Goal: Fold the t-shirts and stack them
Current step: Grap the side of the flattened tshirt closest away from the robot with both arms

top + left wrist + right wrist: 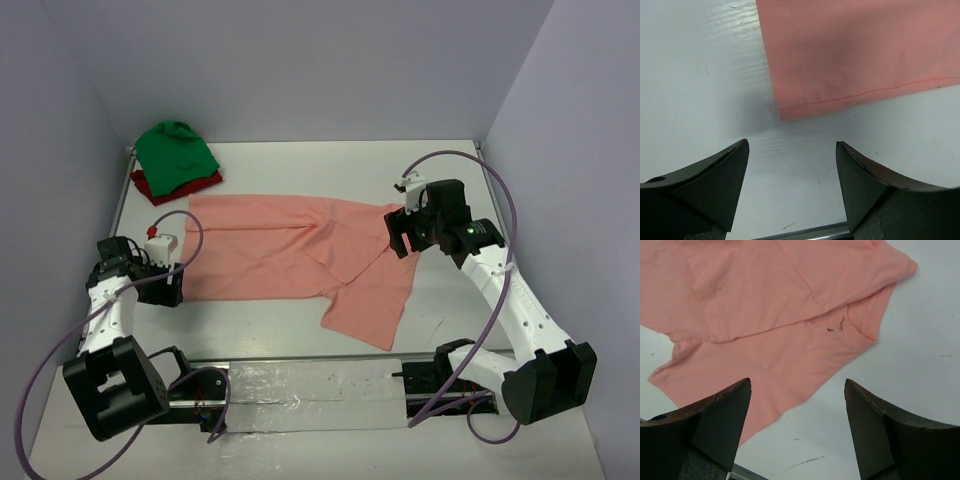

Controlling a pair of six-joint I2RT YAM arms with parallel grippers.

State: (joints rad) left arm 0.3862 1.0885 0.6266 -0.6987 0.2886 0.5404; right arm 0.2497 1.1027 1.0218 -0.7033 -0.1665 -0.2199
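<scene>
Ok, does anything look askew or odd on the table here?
The salmon-pink shirt lies unevenly half-folded, one flap sticking out toward the near edge. Small dark marks show on it by a curved hem in the right wrist view. The green shirt sits bunched on the dark red shirt at the far left.

Three t-shirts (290, 250) (175, 150) (152, 188), two end effectors (163, 288) (403, 236).

Worktop (300, 165), contents:
- Spread t-shirt (290, 255): flat across the middle, long axis left to right, one flap reaching toward the near edge right of centre.
- Far-left corner: upper t-shirt (175, 150) on lower t-shirt (165, 188), just behind the spread t-shirt's left end.
- Left tool (165, 290): just beside the spread t-shirt's near-left corner, apart from it.
- Right tool (403, 235): above its right end.
</scene>
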